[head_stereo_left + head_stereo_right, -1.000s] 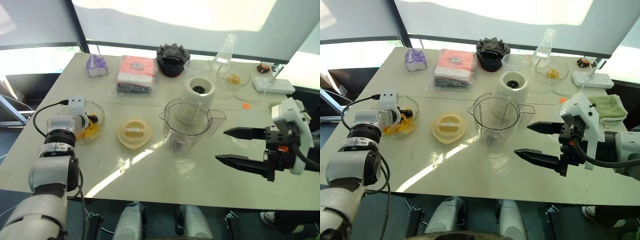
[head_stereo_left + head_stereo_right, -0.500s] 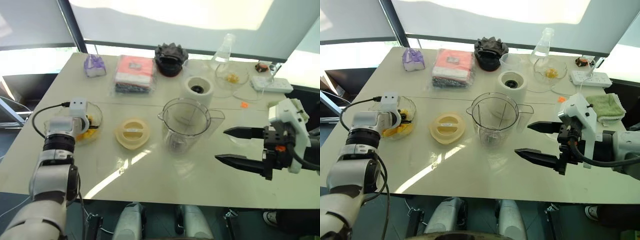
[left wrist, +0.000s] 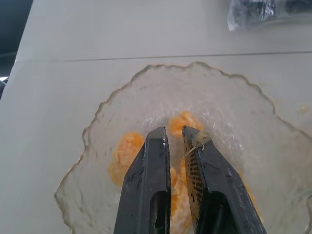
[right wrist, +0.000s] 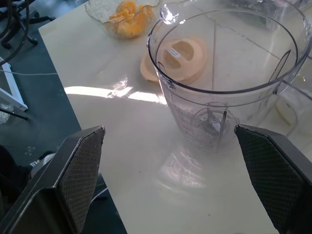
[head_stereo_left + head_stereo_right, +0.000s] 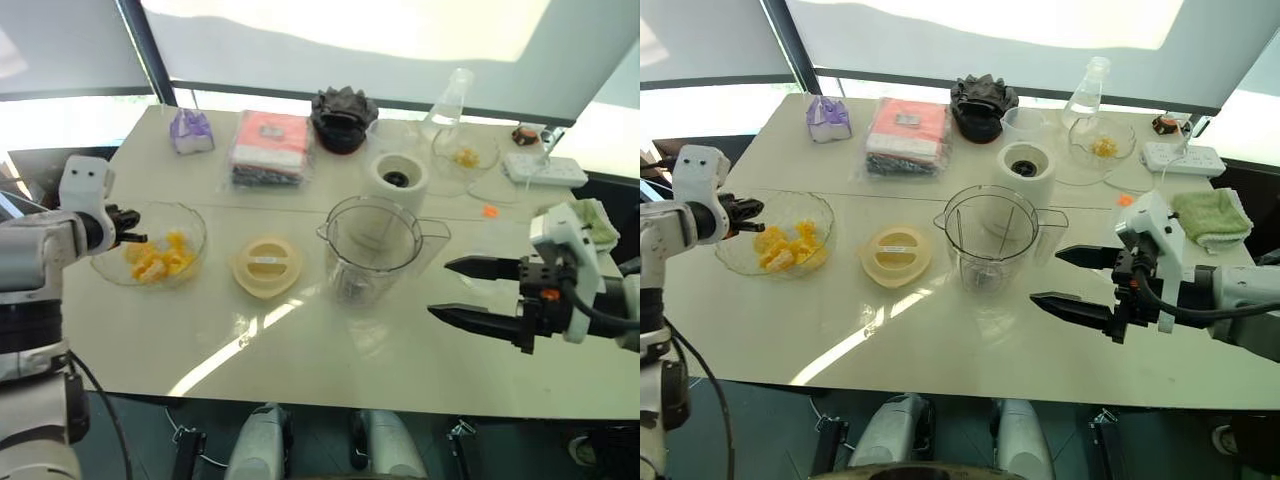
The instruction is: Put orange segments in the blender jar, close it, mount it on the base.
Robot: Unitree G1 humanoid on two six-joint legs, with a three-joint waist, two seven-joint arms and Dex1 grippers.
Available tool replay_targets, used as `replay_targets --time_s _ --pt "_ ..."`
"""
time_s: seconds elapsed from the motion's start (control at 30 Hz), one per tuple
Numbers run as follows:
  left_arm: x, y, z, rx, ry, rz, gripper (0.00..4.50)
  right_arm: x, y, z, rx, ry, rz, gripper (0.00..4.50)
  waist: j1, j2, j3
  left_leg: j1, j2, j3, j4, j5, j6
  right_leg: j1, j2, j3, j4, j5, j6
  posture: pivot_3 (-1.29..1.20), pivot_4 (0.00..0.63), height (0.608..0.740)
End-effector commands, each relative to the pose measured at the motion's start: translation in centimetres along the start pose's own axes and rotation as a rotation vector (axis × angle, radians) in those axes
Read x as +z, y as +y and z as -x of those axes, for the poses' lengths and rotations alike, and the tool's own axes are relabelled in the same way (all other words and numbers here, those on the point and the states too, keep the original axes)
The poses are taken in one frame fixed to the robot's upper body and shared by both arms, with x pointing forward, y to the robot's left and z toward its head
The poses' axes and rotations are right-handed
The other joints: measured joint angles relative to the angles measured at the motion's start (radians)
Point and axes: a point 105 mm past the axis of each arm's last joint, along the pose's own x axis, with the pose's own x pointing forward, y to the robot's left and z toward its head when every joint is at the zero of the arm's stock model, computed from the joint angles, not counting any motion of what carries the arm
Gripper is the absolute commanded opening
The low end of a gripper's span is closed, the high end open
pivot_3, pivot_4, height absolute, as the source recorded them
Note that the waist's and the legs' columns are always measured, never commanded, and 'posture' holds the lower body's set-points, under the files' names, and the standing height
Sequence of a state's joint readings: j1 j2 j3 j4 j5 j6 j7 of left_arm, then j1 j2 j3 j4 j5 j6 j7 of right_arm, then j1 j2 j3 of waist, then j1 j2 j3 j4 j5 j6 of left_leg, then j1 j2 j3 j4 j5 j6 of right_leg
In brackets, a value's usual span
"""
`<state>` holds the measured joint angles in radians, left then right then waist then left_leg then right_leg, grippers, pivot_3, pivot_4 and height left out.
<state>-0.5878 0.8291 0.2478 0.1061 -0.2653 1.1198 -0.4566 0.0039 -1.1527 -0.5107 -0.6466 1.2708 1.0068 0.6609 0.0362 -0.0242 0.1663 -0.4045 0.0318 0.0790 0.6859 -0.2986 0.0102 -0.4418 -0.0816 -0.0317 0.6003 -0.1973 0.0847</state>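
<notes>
Blender jar [image 5: 372, 247] stands upright, mouth up, handle [image 5: 1055, 215] seemingly toward the right.

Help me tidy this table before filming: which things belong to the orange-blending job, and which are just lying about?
For the job: orange segments, glass bowl, blender jar, lid, base.

Lying about: purple bag, red packet, black object, glass flask, power strip, green cloth.

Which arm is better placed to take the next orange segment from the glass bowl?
The left. The left gripper is at the rim of the glass bowl, pointing at the orange segments. The right gripper is open beside the blender jar, which stands between it and the bowl.
</notes>
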Motion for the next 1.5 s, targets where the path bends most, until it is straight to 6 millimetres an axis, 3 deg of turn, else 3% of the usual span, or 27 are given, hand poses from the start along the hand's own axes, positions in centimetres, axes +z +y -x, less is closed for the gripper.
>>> replay_targets --time_s 0.03,0.1,0.23,0.6,1.1,1.2,1.37,1.5 --pt "1.2 0.6 -0.3 0.03 -0.048 -0.03 1.03 0.3 0.0 -0.1 0.002 -0.029 0.027 4.5 0.003 0.0 0.0 0.0 0.0 0.0 0.0 0.0 0.0 0.0 0.0 0.0 0.0 0.0 0.0 0.0 0.15 0.74" --pt "1.6 -0.5 -1.4 0.019 -0.054 -0.016 1.79 0.3 0.0 -0.2 0.003 -0.031 0.026 4.5 0.007 0.0 0.0 0.0 0.0 0.0 0.0 0.0 0.0 0.001 0.0 0.0 0.0 0.0 0.0 0.0 0.15 0.74" --pt "0.8 -1.5 -3.4 0.057 -0.022 0.007 3.89 0.3 -0.1 -0.1 -0.003 -0.03 0.031 4.5 0.002 0.0 0.0 -0.001 -0.001 -0.001 0.003 0.0 0.0 0.002 0.0 0.0 -0.001 0.0 0.0 0.0 0.15 0.74" --pt "-1.9 -2.4 -7.0 0.201 0.056 0.164 3.89 0.6 -0.1 0.3 -0.02 -0.016 0.035 4.5 0.001 -0.001 0.0 -0.001 -0.001 -0.001 0.004 0.0 0.001 0.002 0.001 -0.001 0.002 0.002 0.004 0.0 0.15 0.74" --pt "-2.9 -4.3 -10.3 0.167 0.067 0.181 3.89 1.0 -0.2 0.2 -0.033 -0.018 0.05 4.5 0.002 -0.001 0.0 -0.002 -0.001 -0.001 0.006 0.0 0.001 0.002 0.0 -0.001 0.002 0.003 0.004 0.0 0.15 0.74" --pt "-3.4 -4.4 -10.6 0.171 0.082 0.182 3.01 1.0 -0.2 0.2 -0.038 -0.02 0.052 4.5 0.003 -0.001 0.0 -0.002 -0.001 0.0 0.006 0.0 0.001 0.002 0.0 -0.001 0.002 0.003 0.004 0.0 0.15 0.74" --pt "-4.0 -4.5 -10.8 0.167 0.093 0.195 0.78 1.0 -0.3 0.2 -0.048 -0.021 0.051 4.5 0.002 -0.001 0.0 -0.002 0.0 -0.001 0.007 0.0 0.001 0.002 0.0 -0.001 0.002 0.003 0.005 0.0 0.15 0.74" --pt "-3.9 -4.2 -10.6 0.171 0.086 0.186 0.78 1.0 -0.3 0.2 -0.05 -0.024 0.049 4.5 0.002 -0.001 0.0 -0.001 0.0 -0.001 0.007 0.0 0.001 0.002 0.0 -0.001 0.003 0.003 0.005 0.0 0.15 0.74"
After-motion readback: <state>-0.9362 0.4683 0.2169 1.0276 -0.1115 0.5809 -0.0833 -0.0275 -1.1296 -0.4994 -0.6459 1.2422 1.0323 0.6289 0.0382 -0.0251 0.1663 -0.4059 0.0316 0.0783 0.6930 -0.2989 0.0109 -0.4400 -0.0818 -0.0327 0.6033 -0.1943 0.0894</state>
